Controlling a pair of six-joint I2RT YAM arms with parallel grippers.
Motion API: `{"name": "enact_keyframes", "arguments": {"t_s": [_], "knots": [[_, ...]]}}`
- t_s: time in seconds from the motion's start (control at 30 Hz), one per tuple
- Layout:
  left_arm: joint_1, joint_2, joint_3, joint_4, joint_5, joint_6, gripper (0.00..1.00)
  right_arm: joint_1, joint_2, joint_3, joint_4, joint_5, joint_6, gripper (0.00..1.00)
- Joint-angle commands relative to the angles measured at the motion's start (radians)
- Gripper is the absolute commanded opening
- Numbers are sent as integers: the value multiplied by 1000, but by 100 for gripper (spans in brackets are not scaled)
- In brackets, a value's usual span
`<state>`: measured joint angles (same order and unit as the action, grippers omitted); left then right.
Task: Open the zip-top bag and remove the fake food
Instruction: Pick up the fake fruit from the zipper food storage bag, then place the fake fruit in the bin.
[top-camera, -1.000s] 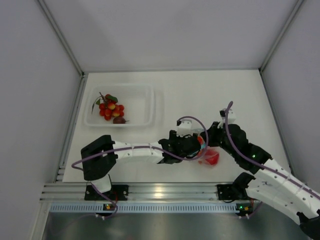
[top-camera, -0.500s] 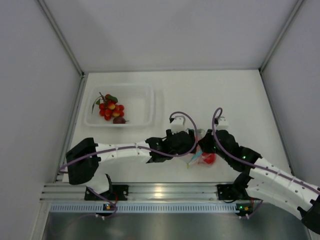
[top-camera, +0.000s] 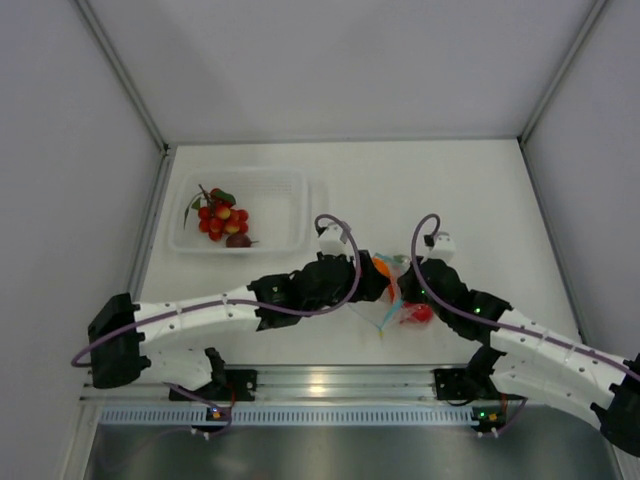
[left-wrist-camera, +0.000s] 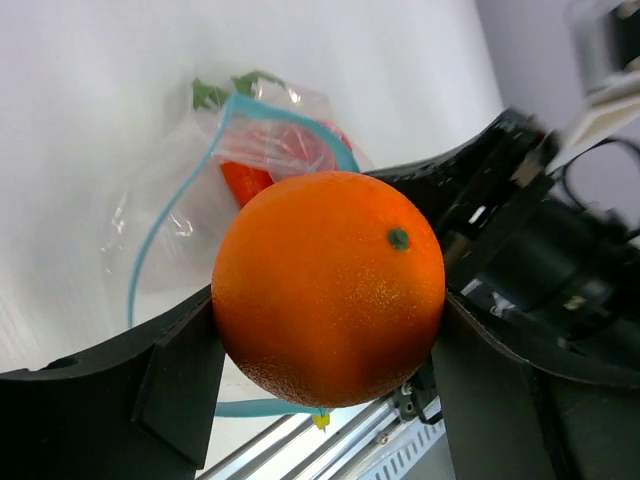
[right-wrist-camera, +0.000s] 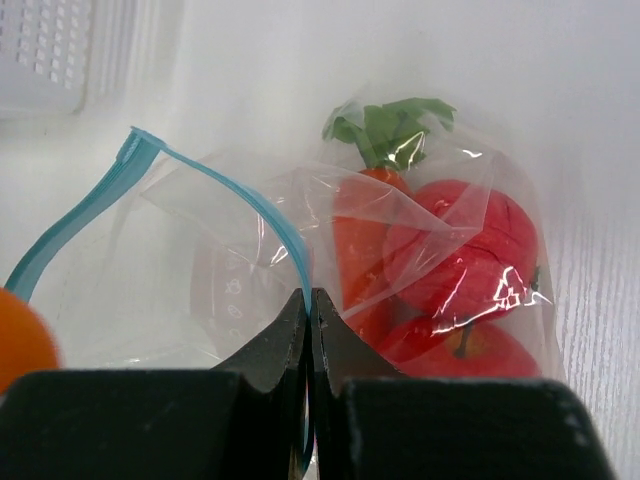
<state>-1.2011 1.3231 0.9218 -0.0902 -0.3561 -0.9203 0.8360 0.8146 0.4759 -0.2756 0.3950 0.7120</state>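
The clear zip-top bag (right-wrist-camera: 240, 260) lies open on the table, its teal zip strip (right-wrist-camera: 250, 205) standing up in a loop. A carrot with green top (right-wrist-camera: 385, 125) and red round fruits (right-wrist-camera: 470, 250) are inside it. My right gripper (right-wrist-camera: 311, 300) is shut on the zip strip. My left gripper (left-wrist-camera: 325, 330) is shut on the orange (left-wrist-camera: 330, 285) and holds it just left of the bag's mouth. In the top view the orange (top-camera: 382, 268) shows beside the bag (top-camera: 400, 300). The berry cluster (top-camera: 222, 217) and a dark piece (top-camera: 238, 240) lie in the tray.
A rigid clear tray (top-camera: 290, 215) stands at the back left of the table. Walls enclose the table on three sides. A metal rail (top-camera: 320, 382) runs along the near edge by the arm bases.
My left gripper has risen from the bag, with the orange now visible outside it. My right gripper moved down, and the bag's mouth stands open.
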Motion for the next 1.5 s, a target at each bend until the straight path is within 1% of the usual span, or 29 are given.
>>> {"name": "enact_keyframes", "arguments": {"t_s": [0.0, 0.07, 0.1, 0.17, 0.2, 0.23, 0.27, 0.33, 0.37, 0.4, 0.43, 0.47, 0.53, 0.57, 0.6, 0.67, 0.7, 0.73, 0.87, 1.0, 1.03, 1.07, 1.2, 1.23, 1.27, 1.37, 1.4, 1.43, 1.47], "knots": [[50, -110, -20, 34, -9, 40, 0, 14, 20, 30, 44, 56, 10, 0], [95, -153, -28, 14, -23, 57, 0, 15, 23, 35, 44, 56, 9, 0], [110, -163, -23, -27, -41, 64, 0, 15, 24, 39, 42, 57, 9, 0], [162, -174, 5, -95, -111, 95, 0, 15, 20, 49, 33, 56, 7, 0], [184, -173, 15, -95, -112, 106, 0, 15, 18, 52, 30, 56, 6, 0], [211, -165, 29, -136, -138, 113, 0, 15, 15, 53, 26, 56, 4, 0], [268, -160, 46, -152, -141, 123, 0, 15, 8, 56, 21, 53, 0, 0], [333, -157, 54, -164, -133, 133, 0, 15, 0, 69, -3, 56, -9, 0], [394, -153, 61, -163, -132, 152, 0, 14, -9, 73, -11, 57, -11, 0], [423, -145, 71, -167, -133, 164, 0, 15, -17, 79, -29, 58, -17, 0], [457, -121, 86, -172, -135, 178, 0, 15, -25, 85, -36, 58, -20, 0], [518, -104, 109, -195, -124, 207, 0, 15, -40, 87, -45, 58, -22, 0], [580, -40, 176, -213, -116, 234, 0, 14, -55, 96, -65, 58, -26, 0], [636, -16, 198, -227, -94, 254, 0, 15, -69, 98, -73, 58, -29, 0], [661, 7, 236, -232, -83, 261, 0, 15, -77, 102, -79, 58, -35, 0], [728, 62, 262, -238, -44, 267, 0, 15, -91, 107, -99, 58, -42, 0], [741, 82, 294, -238, -55, 273, 5, 15, -94, 115, -105, 61, -49, 0], [747, 123, 310, -238, -61, 282, 7, 14, -98, 119, -114, 61, -54, 0], [801, 255, 400, -261, -31, 316, 12, 14, -117, 153, -157, 59, -66, 0], [825, 355, 454, -263, -1, 333, 31, 14, -147, 191, -200, 47, -97, 0], [828, 385, 463, -264, 3, 340, 34, 14, -152, 194, -203, 44, -106, 0], [830, 396, 472, -264, 8, 342, 41, 15, -160, 205, -211, 38, -114, 0], [838, 426, 476, -263, 39, 334, 52, 14, -175, 221, -247, 38, -138, 0], [841, 426, 473, -263, 40, 331, 57, 14, -187, 221, -252, 38, -140, 0], [841, 426, 470, -263, 42, 328, 69, 14, -193, 221, -254, 38, -147, 0], [841, 430, 468, -263, 45, 330, 79, 14, -216, 222, -264, 42, -160, 0], [841, 432, 465, -263, 45, 328, 81, 14, -221, 222, -269, 44, -166, 0], [842, 429, 463, -263, 43, 328, 86, 14, -233, 225, -277, 47, -169, 0], [844, 429, 463, -264, 43, 330, 98, 14, -239, 224, -280, 51, -175, 0]]}}
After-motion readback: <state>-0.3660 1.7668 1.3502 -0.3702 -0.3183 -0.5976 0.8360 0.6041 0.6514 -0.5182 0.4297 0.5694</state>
